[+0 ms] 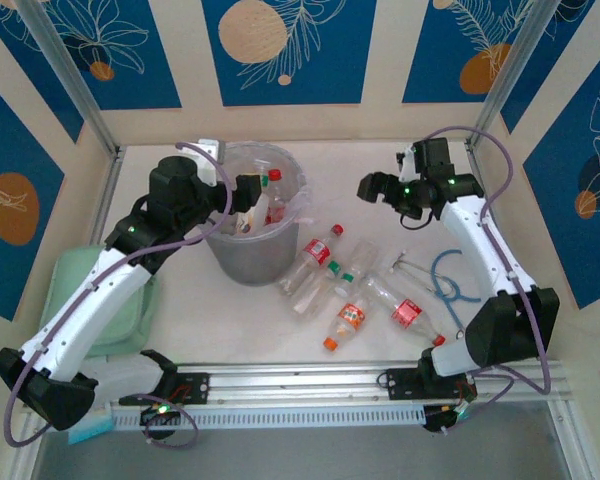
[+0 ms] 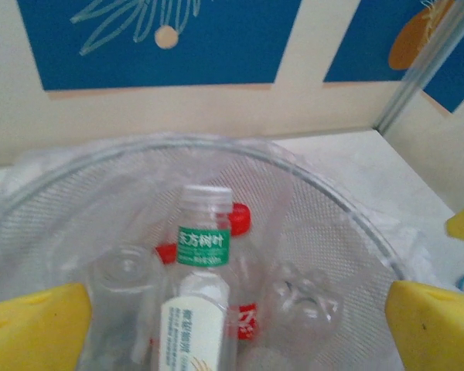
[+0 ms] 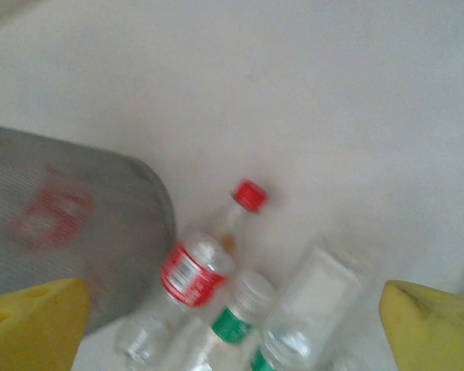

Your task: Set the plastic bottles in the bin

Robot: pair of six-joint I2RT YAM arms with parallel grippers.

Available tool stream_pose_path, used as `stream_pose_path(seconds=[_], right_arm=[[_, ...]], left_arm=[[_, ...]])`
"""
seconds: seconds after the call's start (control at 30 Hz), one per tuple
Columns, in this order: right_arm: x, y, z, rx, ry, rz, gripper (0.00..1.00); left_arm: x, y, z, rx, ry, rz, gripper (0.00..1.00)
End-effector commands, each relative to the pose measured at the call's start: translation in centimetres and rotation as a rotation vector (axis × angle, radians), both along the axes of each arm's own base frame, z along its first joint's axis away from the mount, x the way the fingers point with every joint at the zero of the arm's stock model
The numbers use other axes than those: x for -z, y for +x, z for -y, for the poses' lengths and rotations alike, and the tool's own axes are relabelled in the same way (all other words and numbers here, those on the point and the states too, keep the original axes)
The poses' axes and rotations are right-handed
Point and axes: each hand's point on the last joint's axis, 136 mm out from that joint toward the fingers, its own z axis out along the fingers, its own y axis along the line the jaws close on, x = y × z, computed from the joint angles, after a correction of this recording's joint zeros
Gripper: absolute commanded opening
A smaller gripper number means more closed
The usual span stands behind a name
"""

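Your left arm point(image 1: 90, 300) reaches from its base at the near left corner, up across the pale green tray point(image 1: 115, 325). Its elbow is bent, and the left gripper point(image 1: 248, 192) hangs over the left side of the bin point(image 1: 245, 255), pointing right. On that wrist camera the left gripper point(image 2: 236, 321) has its yellow fingers point(image 2: 39, 325) spread wide at the lower corners, gripping nothing. The rim of the bin point(image 2: 348, 224) curves beneath them. Inside it you can see a bottle with a green band and a white label point(image 2: 193, 325), and some red caps. From above, a red-capped bottle point(image 1: 273, 190) stands up inside the bin near its rim. Your right arm point(image 1: 490, 250) climbs from the near right base along the right side of the table point(image 1: 180, 330) and folds at the wrist. This leaves the right gripper point(image 1: 368, 187) pointing left, held above the table and apart from the bin. On its wrist view the right gripper point(image 3: 232, 325) shows fingers point(image 3: 433, 321) wide apart and empty. The remaining plastic bottles point(image 1: 345, 272) lie loose on the table just right of the bin, between it and a blue loop of cord point(image 1: 452, 282). A red-labelled bottle point(image 1: 320, 250) lies nearest the bin, and an orange-capped bottle point(image 1: 346, 322) lies nearest your bases.
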Motion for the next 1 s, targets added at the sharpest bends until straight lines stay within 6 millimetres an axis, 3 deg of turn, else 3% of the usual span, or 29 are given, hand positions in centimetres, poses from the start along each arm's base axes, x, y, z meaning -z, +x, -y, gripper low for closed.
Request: stream_pose_path(seconds=[0.0,0.1,0.3,0.47,0.73,0.97], right_arm=[[3.9,-5.5,1.8,-0.118,-0.229,-0.192,0.92],[6.4,-8.1,4.2,-0.184,-0.416,-0.297,0.89],[8.0,-11.3,6.0,-0.297,-0.573,-0.397,0.80],[8.3,-13.2,5.7,-0.428,-0.560,-0.468,0.80],[11.5,-16.3,4.5,-0.610,-0.499,-0.597,0.90],[14.0,-17.0,4.6,-0.693,-0.553,-0.612,0.95]], left_arm=[[-0.1,-1.5,1.1,0.071,-0.060,-0.024,0.97],[-0.1,-1.4,1.3,0.086,-0.068,0.003,0.97],[0.4,-1.3,1.4,0.101,-0.020,0.016,0.99],[1.1,-1.6,2.1,0.158,-0.018,0.021,0.99],[1.7,-1.4,2.9,0.205,-0.017,0.025,0.99],[1.8,-1.6,2.9,0.212,-0.038,0.030,0.99]])
